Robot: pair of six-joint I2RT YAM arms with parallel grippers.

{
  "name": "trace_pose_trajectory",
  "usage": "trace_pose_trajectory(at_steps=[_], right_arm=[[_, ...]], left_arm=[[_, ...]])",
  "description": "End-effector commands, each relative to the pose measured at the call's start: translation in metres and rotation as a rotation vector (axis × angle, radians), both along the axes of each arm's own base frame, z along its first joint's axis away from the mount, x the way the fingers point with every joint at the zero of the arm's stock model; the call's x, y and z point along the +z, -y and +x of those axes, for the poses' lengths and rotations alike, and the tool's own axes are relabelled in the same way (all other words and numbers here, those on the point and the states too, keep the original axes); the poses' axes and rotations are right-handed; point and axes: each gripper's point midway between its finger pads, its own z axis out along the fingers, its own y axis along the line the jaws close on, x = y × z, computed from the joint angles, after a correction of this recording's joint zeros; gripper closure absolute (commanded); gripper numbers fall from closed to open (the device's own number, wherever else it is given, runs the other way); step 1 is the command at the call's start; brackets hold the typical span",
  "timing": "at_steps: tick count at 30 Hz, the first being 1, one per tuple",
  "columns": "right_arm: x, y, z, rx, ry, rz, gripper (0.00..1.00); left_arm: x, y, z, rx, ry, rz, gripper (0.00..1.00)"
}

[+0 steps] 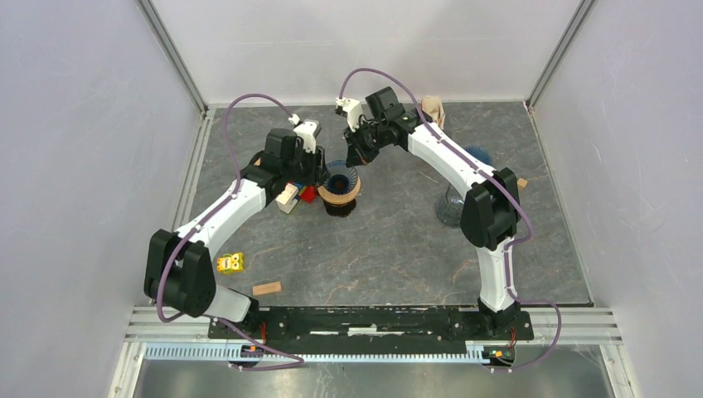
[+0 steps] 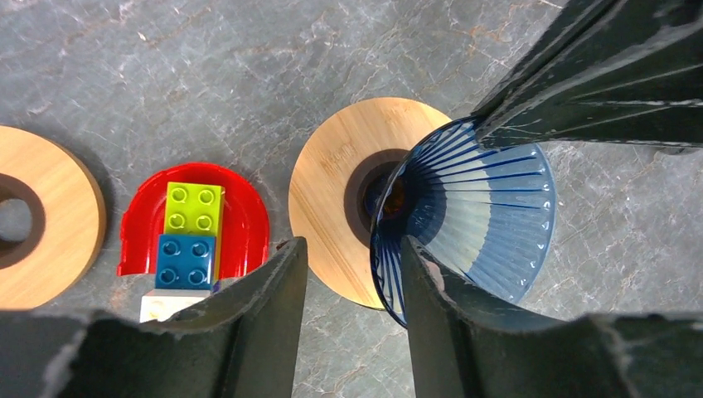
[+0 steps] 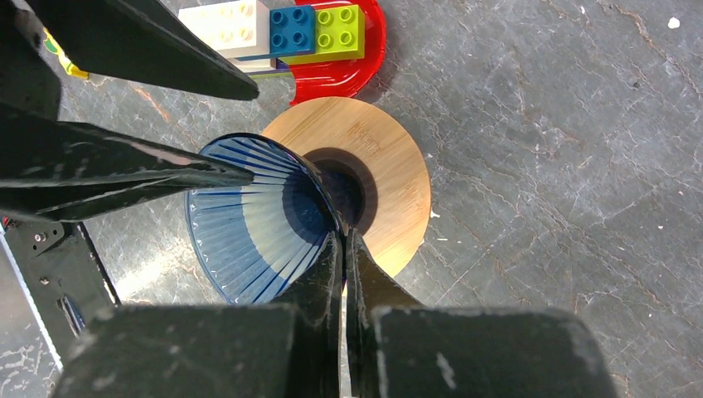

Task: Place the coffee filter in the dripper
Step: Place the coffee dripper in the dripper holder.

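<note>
The dripper [image 1: 340, 186] is a blue ribbed glass cone on a round wooden collar, standing mid-table between both arms. It also shows in the left wrist view [image 2: 481, 215] and the right wrist view [image 3: 249, 240]. My right gripper [image 3: 344, 236] is shut on the cone's rim; it shows from above too [image 1: 358, 157]. My left gripper [image 2: 352, 249] is open and straddles the opposite rim, one finger inside the cone and one outside [image 1: 319, 170]. A beige folded thing that looks like the paper coffee filter [image 1: 432, 109] stands at the back wall, apart from both grippers.
A red plate [image 2: 240, 215] holding stacked lime, blue and white bricks [image 2: 192, 224] lies just left of the dripper. A second wooden ring [image 2: 50, 215] lies further left. A second blue cone [image 1: 479, 156] and a glass [image 1: 450, 209] sit at the right. A yellow toy [image 1: 230, 263] and a wooden block [image 1: 267, 288] lie near front left.
</note>
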Motion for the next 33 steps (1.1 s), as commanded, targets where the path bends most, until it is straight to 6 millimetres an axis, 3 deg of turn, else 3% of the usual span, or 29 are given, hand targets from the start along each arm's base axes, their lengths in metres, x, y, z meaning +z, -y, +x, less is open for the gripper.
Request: trace_pose_trajectory(at_steps=[1, 6, 14, 18, 24, 33], right_arm=[[0.009, -0.005, 0.001, 0.006, 0.008, 0.04, 1.0], [0.011, -0.006, 0.003, 0.007, 0.012, 0.046, 0.93], [0.019, 0.001, 0.004, -0.002, 0.038, 0.045, 0.64], [0.022, 0.008, 0.003, -0.009, 0.054, 0.037, 0.54], [0.013, 0.014, 0.0, -0.017, 0.046, 0.012, 0.53], [0.01, 0.008, 0.003, -0.021, 0.031, 0.03, 0.72]], left_arm=[[0.015, 0.014, 0.012, 0.023, 0.003, -0.095, 0.5], [0.01, 0.019, 0.011, 0.032, -0.036, -0.128, 0.65], [0.0, 0.019, 0.007, 0.093, -0.189, -0.128, 0.91], [-0.001, 0.02, 0.008, 0.116, -0.217, -0.143, 0.98], [-0.003, 0.022, 0.008, 0.127, -0.261, -0.145, 0.98], [-0.014, 0.015, 0.004, 0.148, -0.295, -0.12, 0.98]])
